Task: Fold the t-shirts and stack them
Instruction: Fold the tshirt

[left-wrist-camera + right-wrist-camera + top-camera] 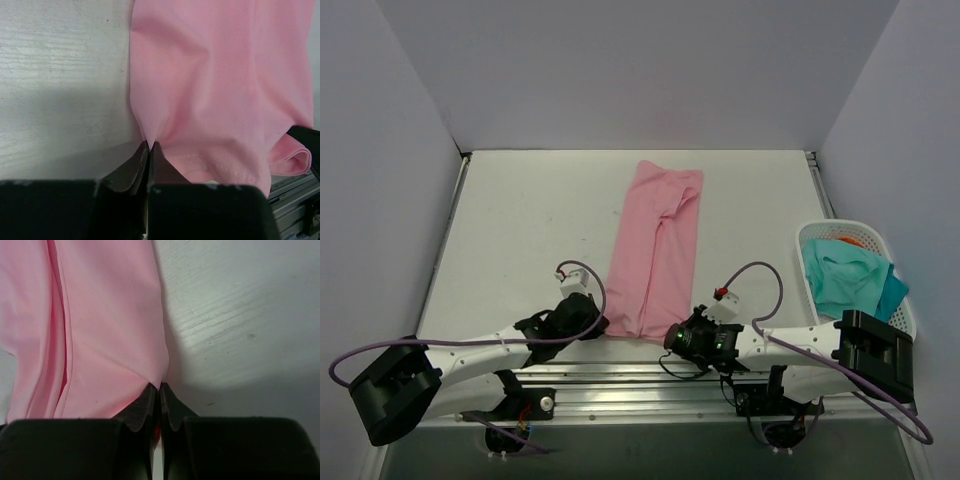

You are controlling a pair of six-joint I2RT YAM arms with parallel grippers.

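Pink t-shirt [655, 250]: folded lengthwise into a long narrow strip, lying flat on the table [520, 220] about midway between its left and right edges. It runs from near the far edge down to the near edge, and a seam or fold line runs along its middle.
Near end of the shirt: it lies close to the table's near edge, with one gripper at each corner.
Left gripper [603, 325]: low over the table at the shirt's near-left corner. In the left wrist view its fingers are pressed together on the cloth [225, 90], which puckers into creases at the tips [150, 147].
Right gripper [670, 335]: low at the shirt's near-right corner. In the right wrist view its fingers meet [159, 389] on the very edge of the pink fabric [100, 315], pinching it.
White basket [850, 228]: sits at the table's right edge, well apart from the pink shirt.
Teal t-shirt [845, 280]: crumpled inside the basket, spilling over its right rim.
Orange cloth [847, 241]: a small patch shows at the basket's far end, behind the teal one.
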